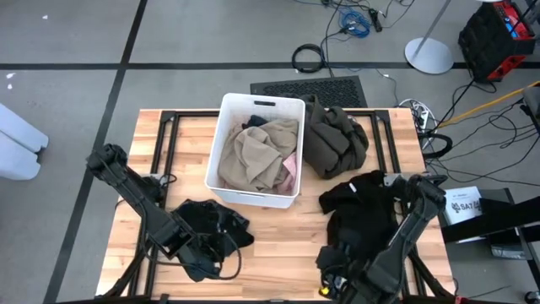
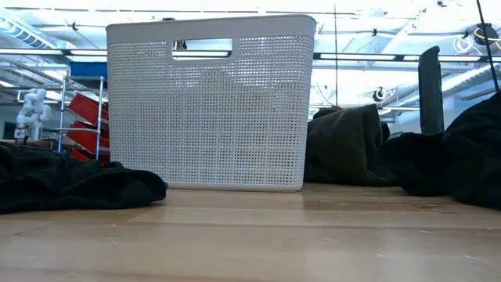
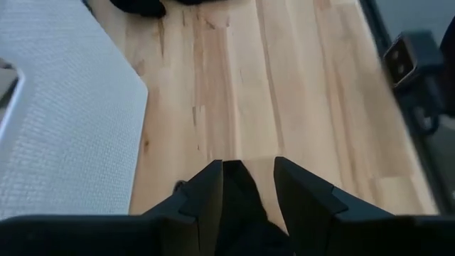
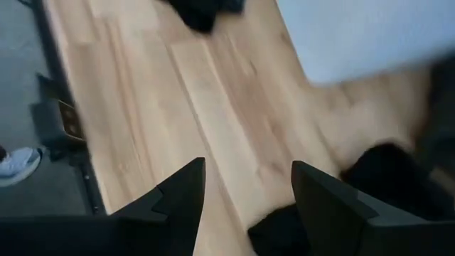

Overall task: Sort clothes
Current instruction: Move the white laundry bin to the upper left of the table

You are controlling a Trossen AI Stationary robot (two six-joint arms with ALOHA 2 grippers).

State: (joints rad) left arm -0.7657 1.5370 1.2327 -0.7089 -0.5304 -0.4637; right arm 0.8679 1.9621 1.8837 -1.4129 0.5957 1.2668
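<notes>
black clothes [image 3: 238,206] sit pinched in the left claw [image 3: 247,195]; right claw [image 4: 249,192] gapes empty.

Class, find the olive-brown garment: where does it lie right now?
In the high view, the olive-brown garment lies heaped on the table's far right part, against the white bin, with a black garment nearer the front.

White bin [image 1: 232,127] on wood table [image 1: 278,232], cables [image 1: 354,21] behind.

Wood table [image 1: 278,232], white bin [image 1: 257,152] centre, olive garment [image 1: 333,139] beside, black clothes [image 1: 211,226] L & R
</notes>
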